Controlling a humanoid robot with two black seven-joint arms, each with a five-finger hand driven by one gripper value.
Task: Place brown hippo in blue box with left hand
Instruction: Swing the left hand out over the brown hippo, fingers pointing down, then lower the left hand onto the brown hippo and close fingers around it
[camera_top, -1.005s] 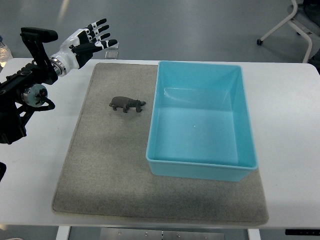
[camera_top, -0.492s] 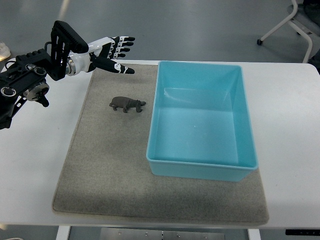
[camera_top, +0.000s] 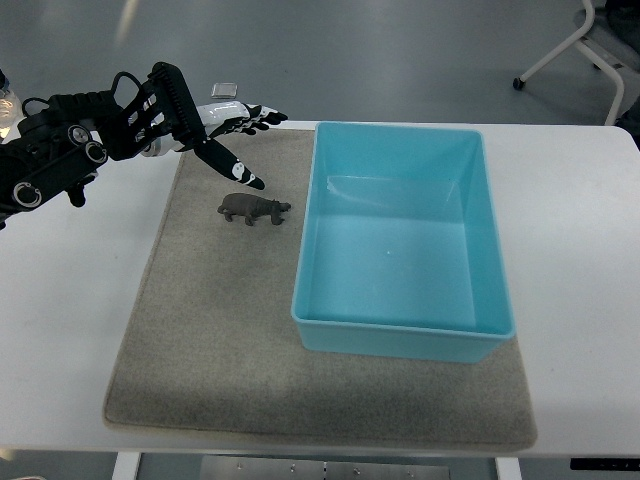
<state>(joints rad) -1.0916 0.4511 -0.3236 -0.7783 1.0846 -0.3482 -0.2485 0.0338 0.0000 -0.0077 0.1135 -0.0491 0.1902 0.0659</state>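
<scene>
While the left hand (camera_top: 232, 132) hovers over the far left part of the mat (camera_top: 210, 330), its fingers (camera_top: 262, 118) are spread wide and hold nothing. The thumb points down and forward, its dark tip ending just above and behind the hippo (camera_top: 254, 208) without touching it. The other fingers stretch out toward the right, over the mat's far edge, near the top left corner of the box (camera_top: 402, 340). The hand's black arm (camera_top: 70, 150) comes in from the picture's left edge, with cables and joints showing over the white bench (camera_top: 580, 280).

The hippo is a small brown toy standing on its feet on the grey mat, head turned toward the box. It sits just left of the box's left wall, close to it but apart, in the far half of the mat. Nothing grips it.

The box is light blue, rectangular and open at the top, resting on the right half of the mat with its inside bare. Its near wall lies short of the mat's near edge.

The mat covers the middle of the bench. A small flat grey object (camera_top: 224, 90) lies on the floor beyond the bench's far edge, just behind the hand. At the top right corner, beyond the bench, the white legs and wheel of a chair (camera_top: 580, 45) stand on the grey floor.
</scene>
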